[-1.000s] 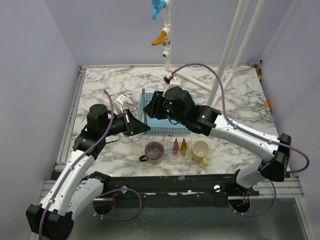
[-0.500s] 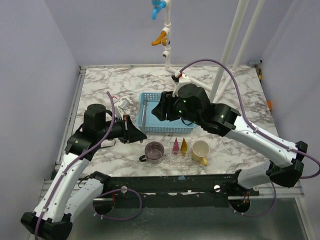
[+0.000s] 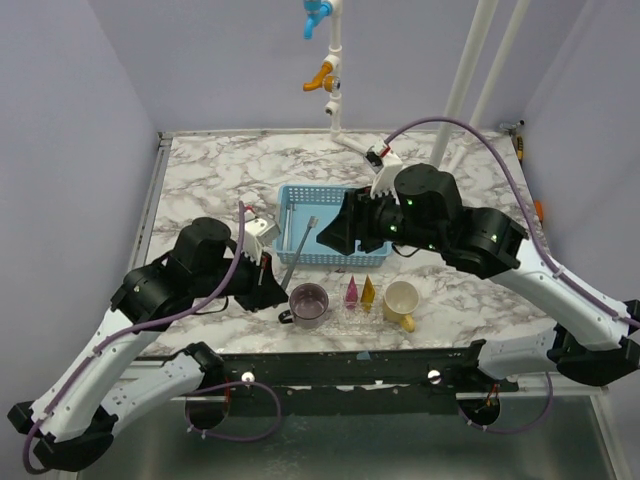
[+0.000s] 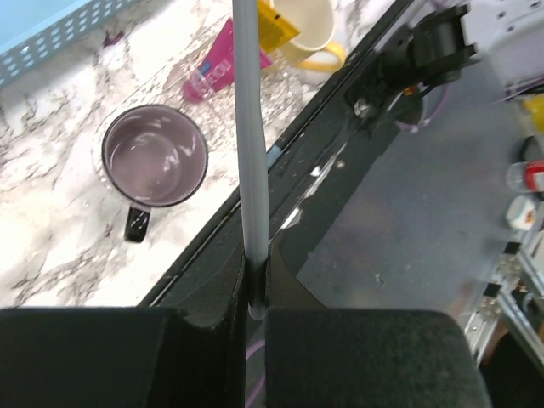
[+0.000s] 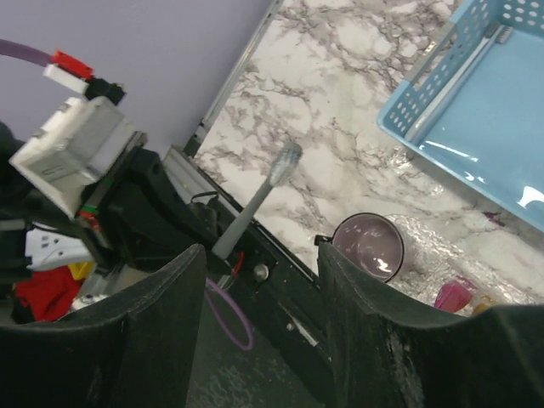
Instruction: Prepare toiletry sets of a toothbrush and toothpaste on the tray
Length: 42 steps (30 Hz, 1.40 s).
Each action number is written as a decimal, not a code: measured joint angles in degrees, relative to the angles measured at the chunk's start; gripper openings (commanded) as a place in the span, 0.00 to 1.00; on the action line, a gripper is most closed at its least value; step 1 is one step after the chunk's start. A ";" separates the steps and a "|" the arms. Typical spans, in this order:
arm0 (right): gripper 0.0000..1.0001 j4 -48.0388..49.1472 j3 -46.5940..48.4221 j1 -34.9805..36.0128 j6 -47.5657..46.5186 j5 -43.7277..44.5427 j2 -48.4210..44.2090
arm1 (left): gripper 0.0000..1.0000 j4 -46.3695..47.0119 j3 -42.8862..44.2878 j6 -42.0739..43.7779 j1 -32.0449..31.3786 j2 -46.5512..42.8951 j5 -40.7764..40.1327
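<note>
My left gripper point(image 3: 270, 275) point(image 4: 253, 289) is shut on the bottom end of a grey toothbrush point(image 3: 298, 252) point(image 4: 251, 127). The brush slants up toward the basket, its head point(image 5: 289, 159) free in the air. To its right stands a purple mug point(image 3: 309, 301) point(image 4: 155, 161). A pink toothpaste tube point(image 3: 351, 290) point(image 4: 217, 68) and a yellow one point(image 3: 368, 290) stand between that mug and a yellow mug point(image 3: 401, 300), all on the clear tray point(image 3: 345, 320). My right gripper point(image 3: 335, 238) point(image 5: 261, 252) hangs open and empty over the basket's front edge.
A light-blue mesh basket point(image 3: 325, 215) point(image 5: 484, 127) sits behind the tray on the marble table. White poles point(image 3: 455, 90) rise at the back right. The table's black front rail point(image 3: 350, 362) runs just below the mugs.
The right gripper opened wider and drew back to the right. The left arm pulled toward the near edge with the toothbrush, which now slants beside the purple mug.
</note>
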 measured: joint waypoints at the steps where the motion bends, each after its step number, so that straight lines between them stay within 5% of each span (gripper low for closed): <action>1: 0.59 -0.28 0.15 0.00 0.42 -0.83 -0.61 | 0.00 -0.90 0.39 0.28 -1.77 0.33 -1.84; 12: 0.62 -2.45 1.42 0.00 4.59 -3.56 -2.23 | 0.00 -4.37 0.74 1.18 -15.30 0.55 -15.50; 30: 0.61 -1.27 -2.67 -1.53 9.09 -12.63 1.25 | 0.00 -7.28 1.38 1.95 -22.45 -3.17 -19.50; 42: 0.39 2.51 -3.72 -2.60 11.93 -17.62 2.25 | 0.00 -7.34 1.38 1.99 -23.82 -3.67 -19.91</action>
